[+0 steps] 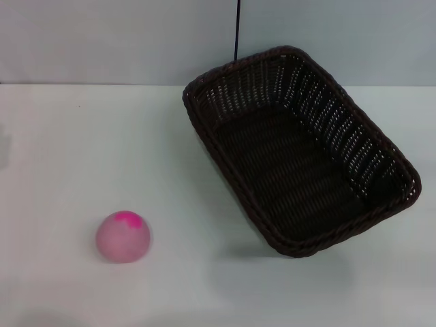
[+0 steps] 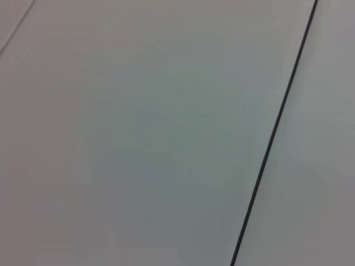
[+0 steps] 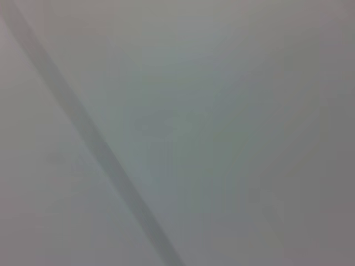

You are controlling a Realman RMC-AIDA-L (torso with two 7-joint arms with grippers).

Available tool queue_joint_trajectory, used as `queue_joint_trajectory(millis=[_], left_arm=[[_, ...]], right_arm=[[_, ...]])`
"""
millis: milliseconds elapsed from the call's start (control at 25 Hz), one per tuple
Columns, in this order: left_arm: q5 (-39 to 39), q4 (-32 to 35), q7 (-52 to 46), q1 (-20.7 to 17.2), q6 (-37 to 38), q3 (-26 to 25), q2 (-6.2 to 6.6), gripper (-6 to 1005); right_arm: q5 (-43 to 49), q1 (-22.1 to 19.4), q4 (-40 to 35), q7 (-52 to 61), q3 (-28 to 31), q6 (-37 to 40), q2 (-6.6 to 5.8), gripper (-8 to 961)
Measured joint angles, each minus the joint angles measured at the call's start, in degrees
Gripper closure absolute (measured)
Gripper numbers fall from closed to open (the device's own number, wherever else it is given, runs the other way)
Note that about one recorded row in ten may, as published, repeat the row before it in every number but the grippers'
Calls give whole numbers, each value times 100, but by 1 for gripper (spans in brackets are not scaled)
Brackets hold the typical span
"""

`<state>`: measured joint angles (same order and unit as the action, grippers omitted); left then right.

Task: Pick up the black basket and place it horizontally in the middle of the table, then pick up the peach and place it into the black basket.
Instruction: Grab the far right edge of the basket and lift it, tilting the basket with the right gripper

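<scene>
**Basket askew at the right of the bench, peach alone at the left**

The black basket (image 1: pixel 300 153) is a large rectangular wicker piece, dark brown-black, with rounded corners, a thick braided rim and open-weave sides that slope down to a tightly woven floor. In the head view it sits toward 2 o'clock of the scene, turned at an angle so its long axis runs from about 11 o'clock to 5 o'clock, its far corner reaching the back edge of the bench (image 1: pixel 82 150). Its inside holds nothing.

The peach (image 1: pixel 122 236) is a small round ball, pale pink with a bright magenta patch on top. It rests on the white bench toward 8 o'clock, well apart from the basket.

A thin dark cable (image 1: pixel 236 30) hangs down the pale wall behind the basket's far corner.

Neither gripper appears in any view, so whether either is spread or pressed together cannot be told; the left wrist view shows only a pale surface crossed by a thin dark line (image 2: pixel 274 130), the right wrist view only a pale surface with a blurred grey band (image 3: pixel 94 138)
</scene>
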<state>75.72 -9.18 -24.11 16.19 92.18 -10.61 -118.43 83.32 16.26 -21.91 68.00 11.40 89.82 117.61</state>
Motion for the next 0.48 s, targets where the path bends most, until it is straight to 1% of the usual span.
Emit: queue_joint_trajectory(millis=[80,200,280,320,360,400,440,480], left_arm=[[5,-4,0,18,-6,19,0,193],[10,-6,0,34,-33,62,4,193],[10,-17,0,37,-34,84,3,193],[9,-17,0,38,-35,110,2,193],[9,-6,0,40,-35,160,1,193],[9,1,1,40,-35,198,1,193],[7,13,1,41,-37,264,1,193],[10,32,1,42,-40,393,9,194]], right_arm=[[18,-31,-548,609,-573,235,-107,357],[34,-87,-1330,1635,-1475,565,-361,357],[138,-96,-1882,2248,-1934,765,-504,357],[291,-82,-2217,2553,-2081,859,-548,357],[702,21,-2966,3175,-2289,1052,-632,357],[702,21,-2966,3175,-2289,1052,-632,357],[971,109,-3378,3467,-2351,1177,-669,357],[1453,312,-3910,3821,-2454,1418,-754,357]])
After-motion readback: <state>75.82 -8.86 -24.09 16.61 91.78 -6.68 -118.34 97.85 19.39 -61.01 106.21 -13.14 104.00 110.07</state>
